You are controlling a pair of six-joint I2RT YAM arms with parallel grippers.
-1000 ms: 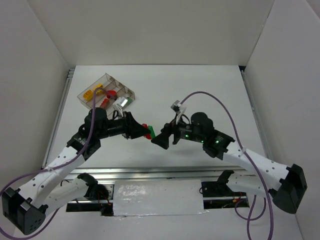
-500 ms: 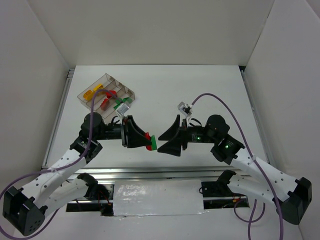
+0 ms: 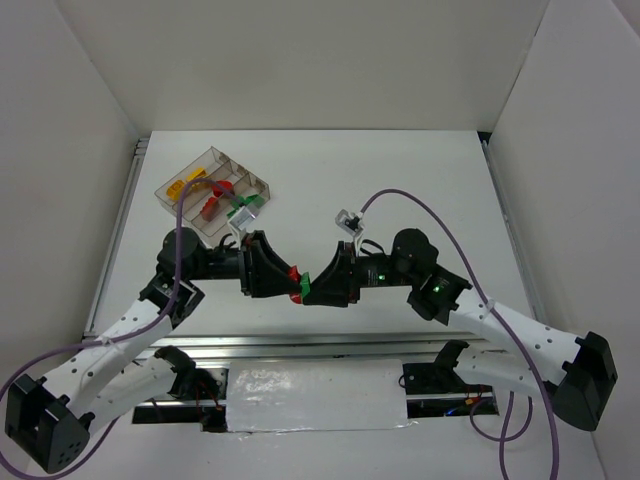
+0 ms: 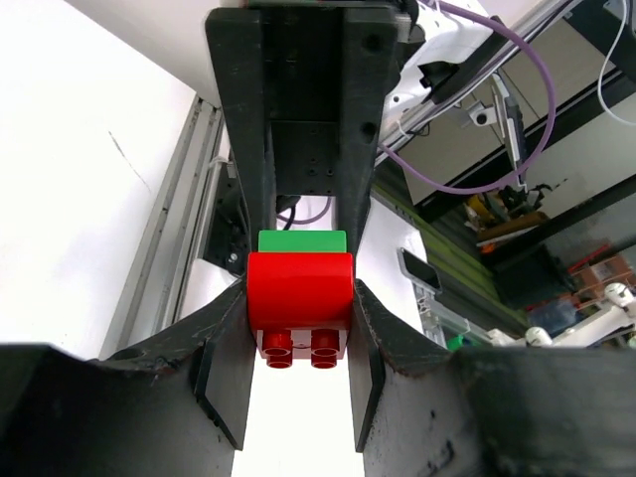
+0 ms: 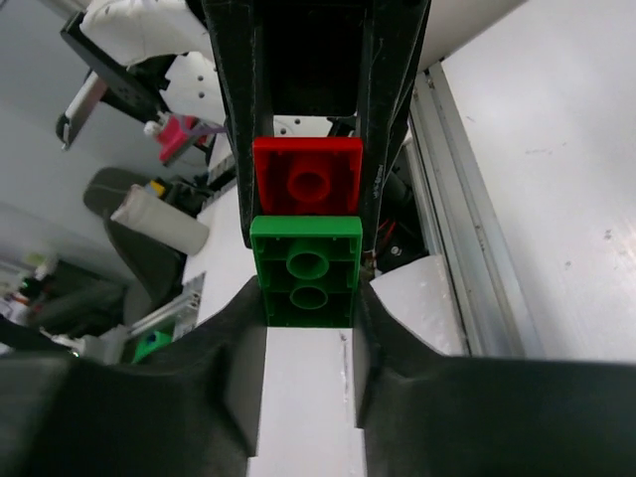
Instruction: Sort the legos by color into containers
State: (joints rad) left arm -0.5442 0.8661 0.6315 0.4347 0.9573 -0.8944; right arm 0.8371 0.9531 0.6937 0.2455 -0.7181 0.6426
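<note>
Between the two arms, above the near part of the white counter [image 3: 420,180], we have a red plastic toy brick [image 4: 298,293] and a green plastic toy brick [image 5: 305,283] pressed together as one stack. Our left end effector [image 4: 295,378] is clamped on the red brick from both sides. Our right end effector [image 5: 306,373] is clamped on the green one, and the two meet nose to nose.

The clear three-compartment plastic tray [image 3: 245,170] sits well apart at the far left of the counter, with yellow, red and green pieces lying in separate lanes.

We judge the step in hand to be splitting this joined pair — neither colour can be filed while they are stuck. The next move calls for firm grips on both sides and a pull, perhaps with a slight twist, to break the studs free. Then the red brick goes to the red lane and the green to the green — if either grip slips, a brick may drop.
</note>
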